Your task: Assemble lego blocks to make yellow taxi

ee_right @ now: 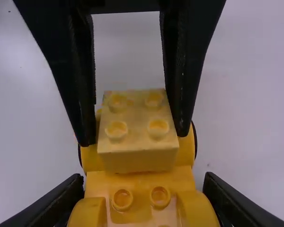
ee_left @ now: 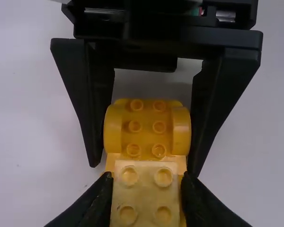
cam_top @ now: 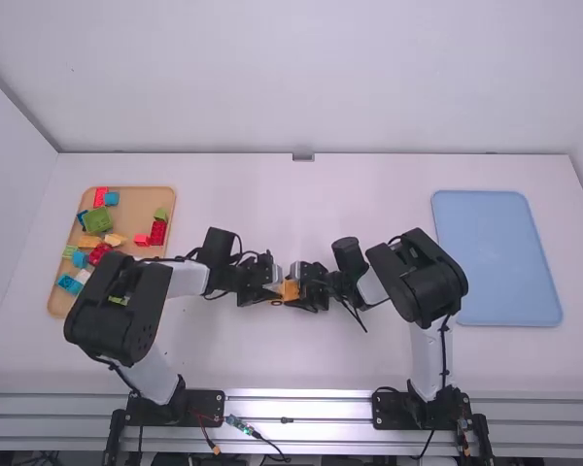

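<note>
Low over the middle of the table, my left gripper [cam_top: 273,282] and my right gripper [cam_top: 298,283] face each other at the orange-yellow car base [cam_top: 291,290]. In the left wrist view, my left gripper [ee_left: 146,182] is partly open around a pale yellow block [ee_left: 145,194] with several studs. That block is over the car base [ee_left: 146,130], whose rounded fenders lie between my right gripper's fingers. The right wrist view has my right gripper [ee_right: 143,182] shut on the car base [ee_right: 141,182], with the pale block [ee_right: 138,137] farther along. Whether the block is fully seated, I cannot tell.
A tan tray [cam_top: 136,198] with loose coloured blocks is at the left, partly under my left arm. A blue tray [cam_top: 496,257] lies at the right beyond my right arm. Both grippers are nearly touching.
</note>
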Controlling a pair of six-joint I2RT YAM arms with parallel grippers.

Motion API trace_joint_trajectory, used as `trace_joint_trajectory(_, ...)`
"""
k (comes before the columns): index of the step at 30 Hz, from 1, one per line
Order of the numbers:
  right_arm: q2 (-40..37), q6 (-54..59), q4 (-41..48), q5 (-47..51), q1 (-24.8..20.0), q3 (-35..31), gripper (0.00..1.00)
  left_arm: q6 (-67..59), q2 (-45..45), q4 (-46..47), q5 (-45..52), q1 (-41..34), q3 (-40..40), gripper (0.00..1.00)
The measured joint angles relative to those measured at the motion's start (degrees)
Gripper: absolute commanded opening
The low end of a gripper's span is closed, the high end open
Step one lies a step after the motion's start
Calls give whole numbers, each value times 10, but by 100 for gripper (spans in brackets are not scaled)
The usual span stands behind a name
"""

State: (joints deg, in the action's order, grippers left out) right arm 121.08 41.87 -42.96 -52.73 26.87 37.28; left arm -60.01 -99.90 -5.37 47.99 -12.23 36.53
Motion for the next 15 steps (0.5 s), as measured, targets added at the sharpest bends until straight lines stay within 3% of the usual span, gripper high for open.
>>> trace_joint_trajectory(2, 0, 0, 0, 1, 0, 0, 65, 0, 0, 0, 0, 0, 0, 57)
trace_joint_trajectory(4, 0, 0, -1, 2, 0, 0, 65, -3, 0, -1, 0, 0, 0, 72)
trace_joint_trajectory(5, 0, 1, -1, 2, 0, 0, 65, -1, 0, 0, -1, 0, 0, 86)
trace_joint_trajectory(7, 0, 0, -1, 2, 0, 0, 65, 0, 0, -3, -1, 0, 0, 94)
trace_joint_trajectory(15, 0, 1, 0, 3, 0, 0, 65, 3, 4, -13, 11, 1, 0, 95)
